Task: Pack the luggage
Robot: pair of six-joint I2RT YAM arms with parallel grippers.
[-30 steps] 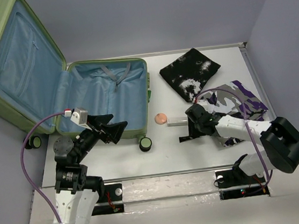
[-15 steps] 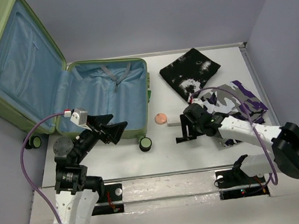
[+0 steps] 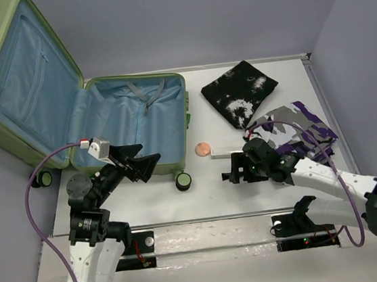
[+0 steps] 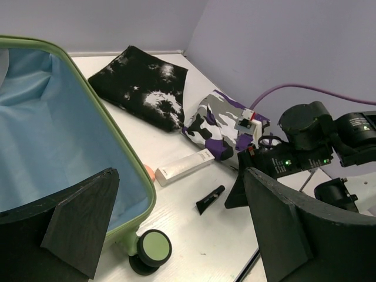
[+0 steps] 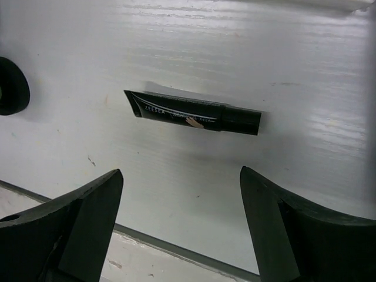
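Open and empty: the right gripper, jaws spread wide, low over the white counter. Shown clearly only by the right wrist view: a small black tube lying flat on the counter, ahead of the two fingers and in line with the gap between them, touching neither, with pale lettering along its side. From above, that tube partly hidden beneath the gripper, one end sticking out to its left. From the left wrist view, seen again as a short dark stick just beside the right gripper.

Also open and empty: the left gripper, jaws fully apart, raised above the near rim of the luggage.

Counted: two grippers, one luggage, one black tube, one long white carton, one copper-coloured disc, two folded cloths.

The luggage: light green, lying open at the left of the counter, blue lining bare. Lid tilted up at the back left, seen whole only from above. Three wheels visible from above, only one from the left wrist view.

Right gripper well apart from the luggage, off its right side, with the near-corner wheel, the disc and the carton between. Disc just beside the luggage's right wall, carton to the disc's right.

Farther right and back: a black-and-white cloth, then a purple camouflage cloth behind the right arm.
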